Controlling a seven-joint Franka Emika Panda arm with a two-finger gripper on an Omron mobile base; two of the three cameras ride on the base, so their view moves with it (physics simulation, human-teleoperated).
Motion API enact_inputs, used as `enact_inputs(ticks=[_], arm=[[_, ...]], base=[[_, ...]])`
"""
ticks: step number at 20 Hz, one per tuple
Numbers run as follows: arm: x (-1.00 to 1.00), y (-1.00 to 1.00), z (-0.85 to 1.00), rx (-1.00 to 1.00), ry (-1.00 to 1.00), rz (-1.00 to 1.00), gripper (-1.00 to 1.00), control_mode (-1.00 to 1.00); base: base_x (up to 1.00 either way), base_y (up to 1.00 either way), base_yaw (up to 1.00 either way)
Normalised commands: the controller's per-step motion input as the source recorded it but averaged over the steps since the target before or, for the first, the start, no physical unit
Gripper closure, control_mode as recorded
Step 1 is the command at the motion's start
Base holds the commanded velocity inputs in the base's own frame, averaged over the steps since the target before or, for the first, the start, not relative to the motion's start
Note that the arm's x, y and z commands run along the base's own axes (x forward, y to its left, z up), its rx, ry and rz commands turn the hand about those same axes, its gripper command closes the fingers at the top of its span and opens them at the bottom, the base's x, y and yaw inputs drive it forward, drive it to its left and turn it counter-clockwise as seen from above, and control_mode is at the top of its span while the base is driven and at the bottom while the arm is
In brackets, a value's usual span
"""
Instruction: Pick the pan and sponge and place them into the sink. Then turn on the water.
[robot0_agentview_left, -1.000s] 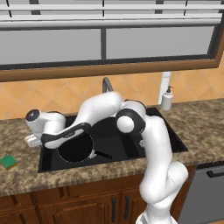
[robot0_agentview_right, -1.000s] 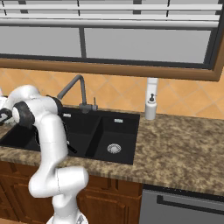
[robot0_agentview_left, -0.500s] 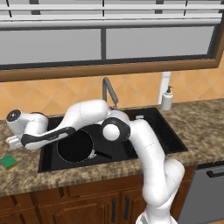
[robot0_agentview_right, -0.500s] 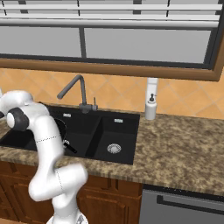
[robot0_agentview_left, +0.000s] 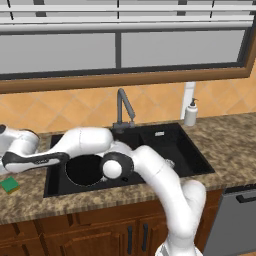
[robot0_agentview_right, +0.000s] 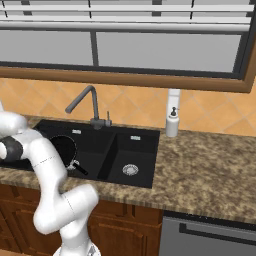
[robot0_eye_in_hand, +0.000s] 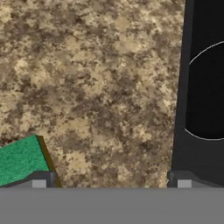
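The sponge (robot0_eye_in_hand: 19, 159) lay beside the left fingertip (robot0_eye_in_hand: 38, 180), outside the released jaws, which stood wide over bare bench (robot0_eye_in_hand: 100, 87). From the left base camera it sat on the near left of the bench, left of the sink (robot0_agentview_left: 165, 145), just below the hand. The pan (robot0_agentview_left: 84, 169) already rested in the wide left basin. The sponge pick seemed in hand; next, I judged, the jaws needed shifting over the sponge, then lowering to clench it.
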Motion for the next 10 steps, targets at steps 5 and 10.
enact_inputs(ticks=[5, 10], arm=[[-0.35, -0.04, 0.00, -0.03, 0.11, 0.00, -1.00, -1.00], [-0.24, -0.12, -0.01, -0.03, 0.03, 0.00, -1.00, -1.00]], base=[[0.00, 0.00, 0.00], [0.00, 0.00, 0.00]])
